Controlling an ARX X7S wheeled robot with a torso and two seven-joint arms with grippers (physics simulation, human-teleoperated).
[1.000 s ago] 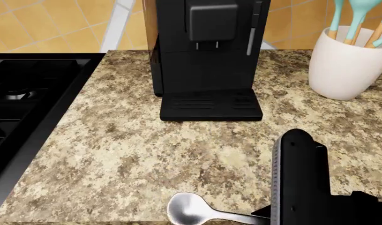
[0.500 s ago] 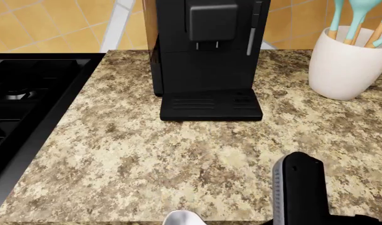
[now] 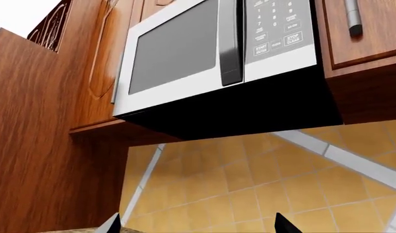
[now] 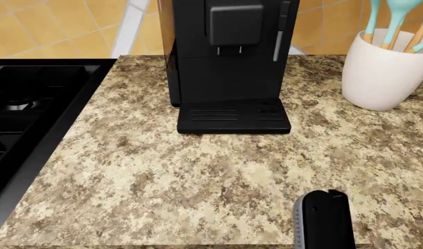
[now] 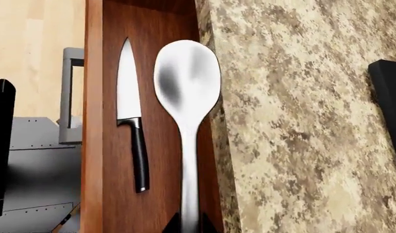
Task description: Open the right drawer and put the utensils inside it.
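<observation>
- Over the front edge of the counter [image 4: 163,171], our right arm [image 4: 324,220] pokes up as a black block at the bottom of the head view.
- The speckled stone top has lots of bare room in front of the black coffee machine [image 4: 229,62].
- A white jar [image 4: 384,70] with teal spatulas [image 4: 393,18] stands far back on the right, well away from the arm.
- A black stove [image 4: 31,114] fills the left side, touching the counter's edge.
- In the right wrist view, the right drawer [image 5: 110,204] is pulled out, and its wood floor runs right beside the stone edge.
- Its silver handle [image 5: 69,94] sticks out on the side away from the counter.
- Our right gripper [image 5: 190,227] pinches the very end of the spoon [image 5: 186,87] handle, with the black tips tight on both sides.
- The spoon is shiny and grey, with its bowl above the drawer, close to the stone edge.
- The knife [image 5: 131,116] lies flat in the drawer beside the spoon, blade pointing the same way as the bowl, black handle toward the gripper.
- Our left gripper [image 3: 194,225] shows only two tips, set wide apart, holding nothing.
- It points up at a microwave [image 3: 217,58] under brown wall cabinets [image 3: 48,126].
</observation>
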